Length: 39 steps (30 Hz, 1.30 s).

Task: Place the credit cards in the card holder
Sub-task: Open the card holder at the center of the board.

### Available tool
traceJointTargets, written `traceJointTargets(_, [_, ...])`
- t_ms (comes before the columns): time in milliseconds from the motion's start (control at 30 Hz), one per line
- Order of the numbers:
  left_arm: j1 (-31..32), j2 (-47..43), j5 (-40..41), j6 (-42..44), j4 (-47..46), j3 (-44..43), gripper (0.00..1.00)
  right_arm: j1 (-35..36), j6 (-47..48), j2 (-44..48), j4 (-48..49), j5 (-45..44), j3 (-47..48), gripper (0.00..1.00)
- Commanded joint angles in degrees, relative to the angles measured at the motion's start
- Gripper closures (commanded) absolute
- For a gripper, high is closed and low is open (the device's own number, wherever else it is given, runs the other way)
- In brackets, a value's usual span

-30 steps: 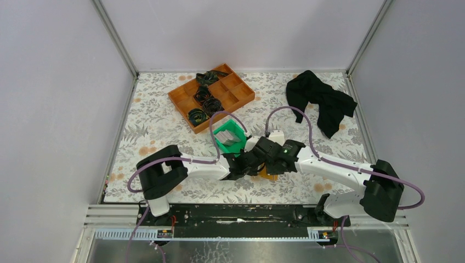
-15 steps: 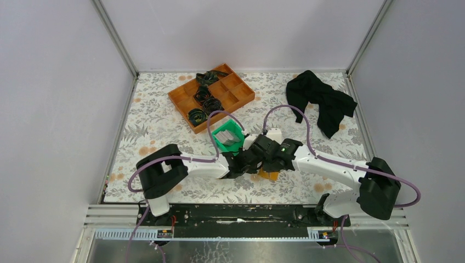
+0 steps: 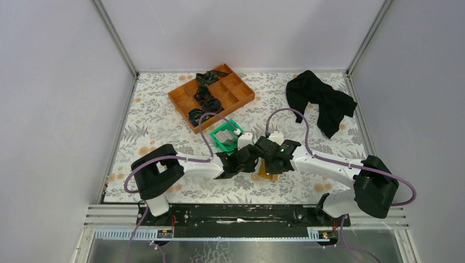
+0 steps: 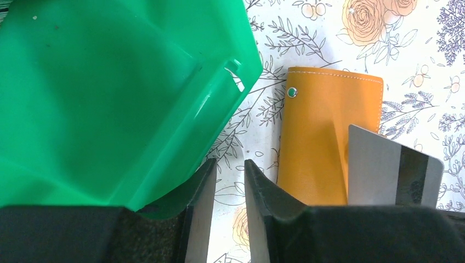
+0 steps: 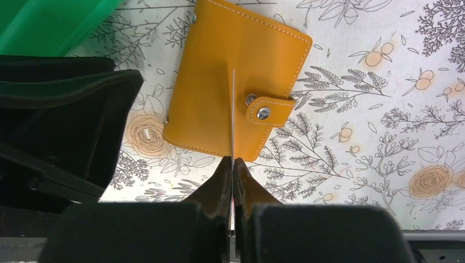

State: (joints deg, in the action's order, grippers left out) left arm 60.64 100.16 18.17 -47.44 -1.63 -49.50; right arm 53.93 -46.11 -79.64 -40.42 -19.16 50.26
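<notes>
The table (image 3: 153,126) carries a flowered cloth. At its far side stand an orange compartment tray (image 3: 181,96) and, to the right, a crumpled black cloth (image 3: 323,101). The green bin (image 4: 109,93) sits near the middle. Just to its right the card holder (image 5: 219,82) lies flat and folded closed: orange, with pale stitching along the edge and a small tab lying unsnapped on its right side. In the right wrist view its long axis runs almost up and down, slightly leaning right. The right gripper (image 5: 233,164) is pressed together on a grey credit card (image 4: 384,170) with a dark stripe, held upright above the holder. The left gripper (image 4: 229,164) stands slightly apart, with nothing between its fingers.
</notes>
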Motion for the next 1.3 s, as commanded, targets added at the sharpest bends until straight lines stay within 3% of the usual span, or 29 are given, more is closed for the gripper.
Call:
traceJointTargets(0, [-1.1, 0.1, 0.5, -0.2, 3.3, 2.4, 0.66, -0.2, -0.6, -0.7, -4.1, -0.6, -1.1, 1.00])
traceJointTargets(733, [-1.1, -1.0, -1.3, 1.3, 0.5, 4.1, 0.66, -0.7, -3.8, 2.8, -9.6, -6.5, -1.4, 1.00])
traceJointTargets(1267, [-1.1, 0.5, -8.5, 8.4, -4.6, 3.7, 0.66, -9.9, -4.2, 14.2, 4.3, 2.4, -12.7, 1.00])
